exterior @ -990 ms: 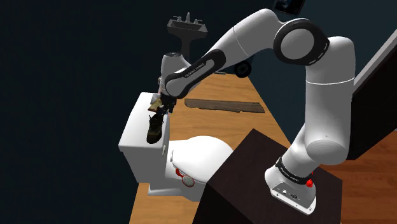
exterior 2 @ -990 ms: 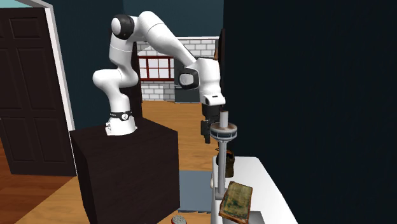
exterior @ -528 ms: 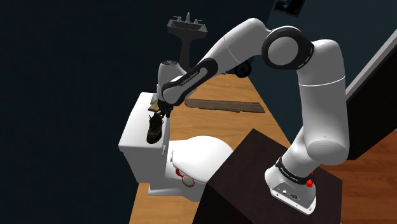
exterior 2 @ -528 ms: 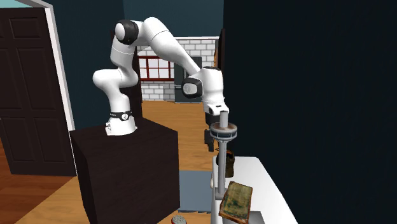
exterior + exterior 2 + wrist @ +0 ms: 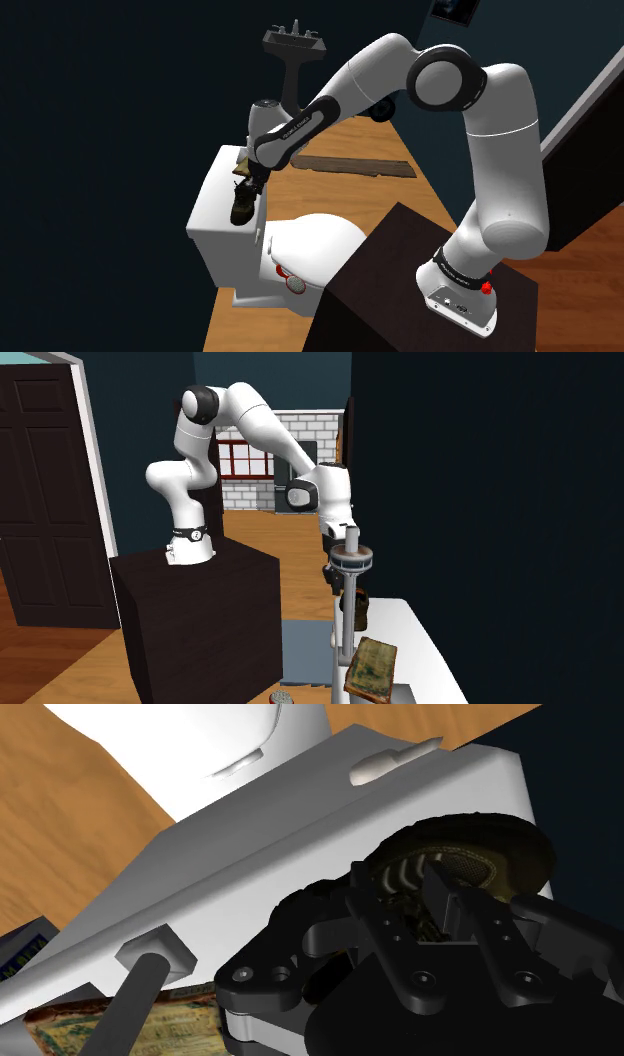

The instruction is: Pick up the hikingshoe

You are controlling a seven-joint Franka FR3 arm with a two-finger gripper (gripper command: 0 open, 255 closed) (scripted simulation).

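Observation:
The hiking shoe point(image 5: 241, 206) is dark brown and black and stands on the white toilet tank point(image 5: 212, 218) near its front edge. My gripper point(image 5: 253, 184) comes down on it from above. In the wrist view the shoe point(image 5: 478, 852) lies right under the hand, and the gripper point(image 5: 413, 902) is shut, its two black fingers point(image 5: 376, 920) clasping the shoe's upper at the laces. In the second exterior view the shoe point(image 5: 359, 608) shows low behind a grey post, with the gripper point(image 5: 333, 574) partly hidden above it.
A worn flat book point(image 5: 368, 668) lies on the tank beside a grey post with a disc top point(image 5: 350, 559). The white toilet lid point(image 5: 312, 240) is below, the dark stand point(image 5: 400, 285) to the right. A pedestal sink point(image 5: 293, 45) and a dark mat point(image 5: 352, 166) lie behind.
The arm has sunk a little towards the tank, bringing the hand down onto the shoe. The fingers have gone from open to shut on it.

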